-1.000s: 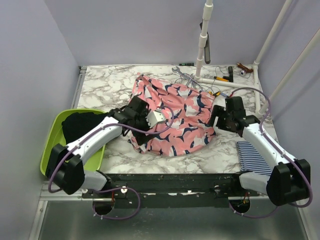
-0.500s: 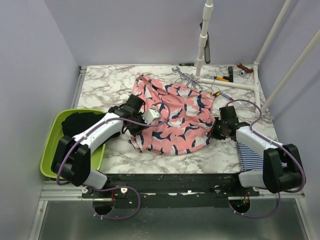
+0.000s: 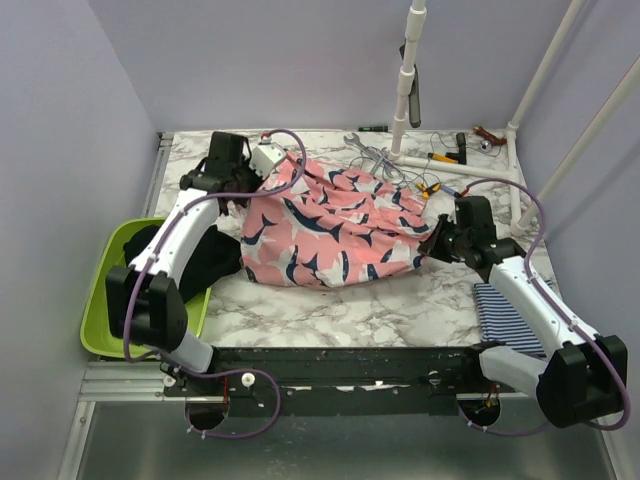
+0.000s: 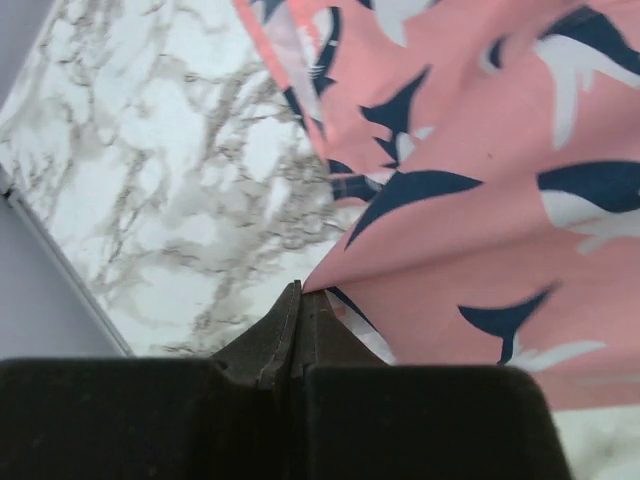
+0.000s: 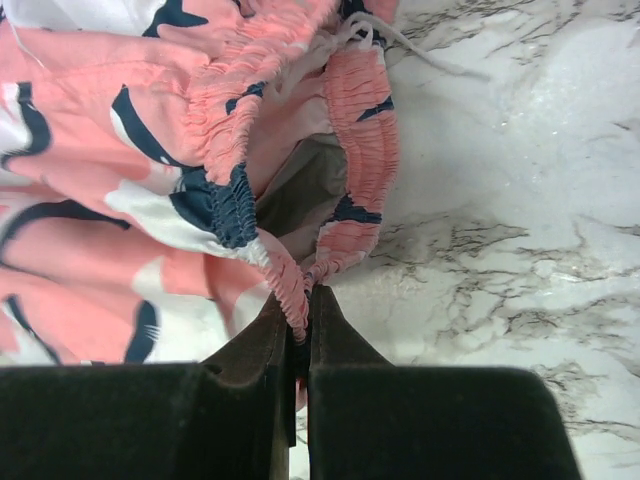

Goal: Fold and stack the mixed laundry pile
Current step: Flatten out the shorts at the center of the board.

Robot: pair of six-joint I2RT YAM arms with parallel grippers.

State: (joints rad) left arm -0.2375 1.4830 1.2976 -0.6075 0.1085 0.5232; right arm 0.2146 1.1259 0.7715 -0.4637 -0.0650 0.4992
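- The left end effector (image 4: 296, 322) is fully closed, its tips pinching an edge of the pink garment (image 3: 330, 230). It looks like a hem corner, though the wrist view is too tight to be sure.
- The right end effector (image 5: 300, 318) is closed too, clamped on the gathered elastic waistband beside the drawstring.
- In the overhead view the pink garment hangs and drapes between the two grips. Its long axis runs from the upper left of the frame down to the right of centre, and its middle sags onto the marble tabletop (image 3: 400, 310).
- Each arm holds its own end, so the cloth lies inward from both. Pulling it flat would probably mean drawing the grips apart along that axis before lowering it.
- The striped garment (image 3: 505, 315) lies at the lower right, just beside the right arm and apart from the pink one.
- The black garment (image 3: 185, 255) spills from the lime basin (image 3: 100, 300) at the lower left, under the left arm, and is not yet folded.
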